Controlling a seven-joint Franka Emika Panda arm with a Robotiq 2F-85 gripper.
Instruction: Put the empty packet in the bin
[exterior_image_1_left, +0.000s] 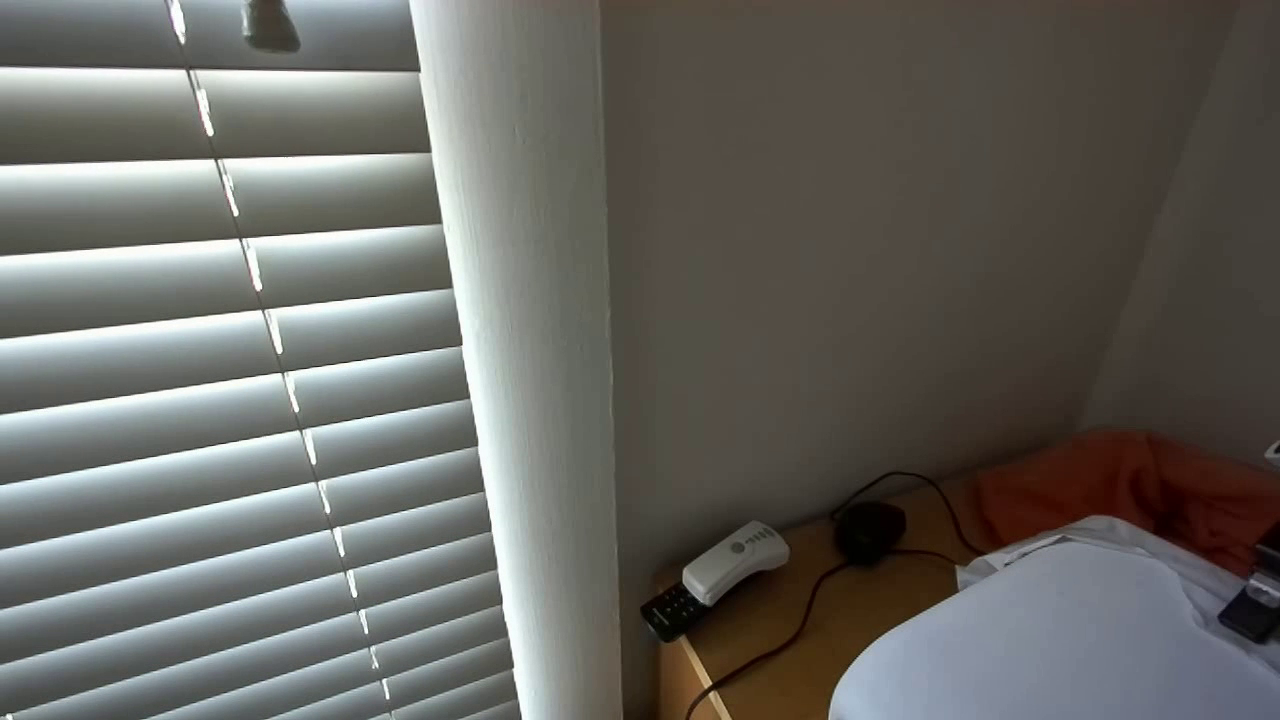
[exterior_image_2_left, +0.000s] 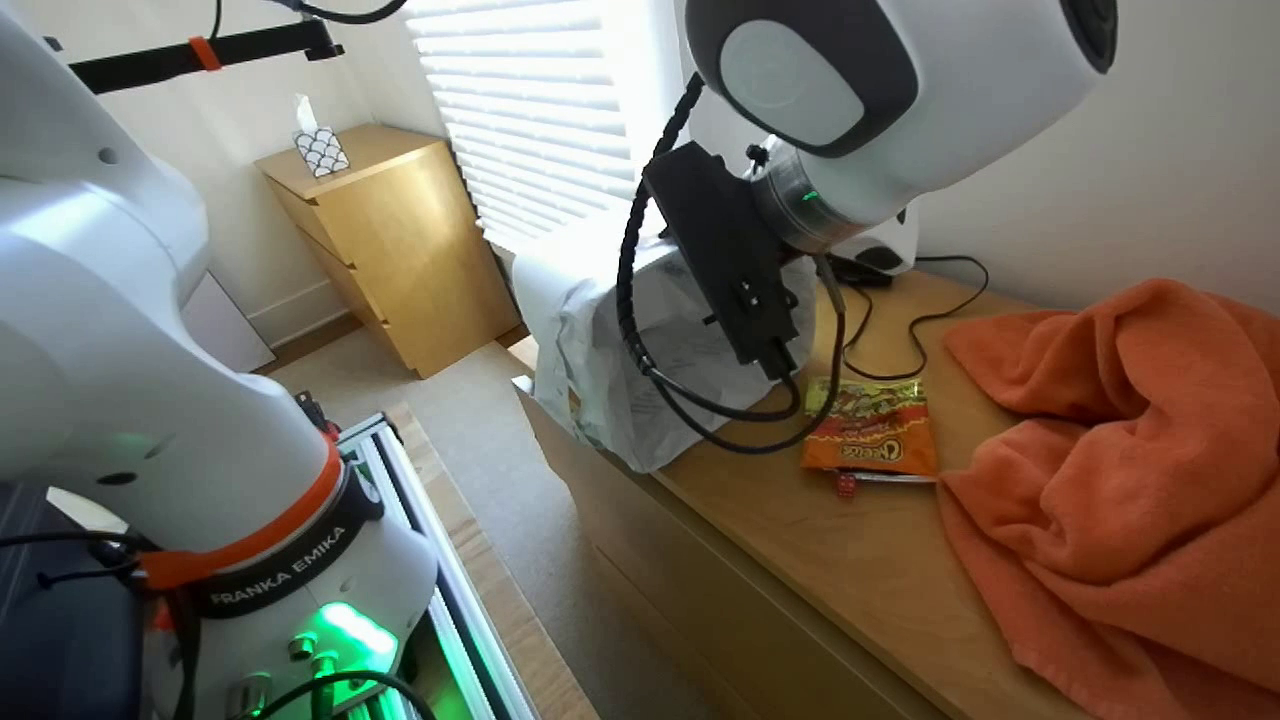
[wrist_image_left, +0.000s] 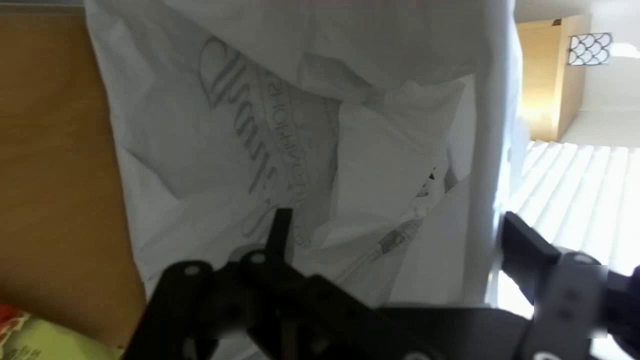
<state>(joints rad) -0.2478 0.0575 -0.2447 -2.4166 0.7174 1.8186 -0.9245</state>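
Observation:
The packet (exterior_image_2_left: 870, 430), orange and yellow-green with a Cheetos print, lies on the wooden dresser top in an exterior view. Its corner shows at the lower left of the wrist view (wrist_image_left: 55, 342). The bin shows as a smooth white rounded body in an exterior view (exterior_image_1_left: 1020, 640). Its whitish printed liner bag (exterior_image_2_left: 600, 350) spreads at the dresser's edge and fills the middle of the wrist view (wrist_image_left: 280, 150). My gripper (wrist_image_left: 397, 220) is open and empty, its fingers apart over the bag's edge. Contact with the bag cannot be told. One dark fingertip shows at an exterior view's right edge.
An orange cloth (exterior_image_2_left: 1130, 480) lies beside the packet. A thin white stick with a red end lies at the packet's edge. A black cable (exterior_image_2_left: 915, 330) runs along the wall. White (exterior_image_1_left: 735, 562) and black remotes (exterior_image_1_left: 672, 612) lie at the dresser's corner by the window blinds (exterior_image_1_left: 250, 350).

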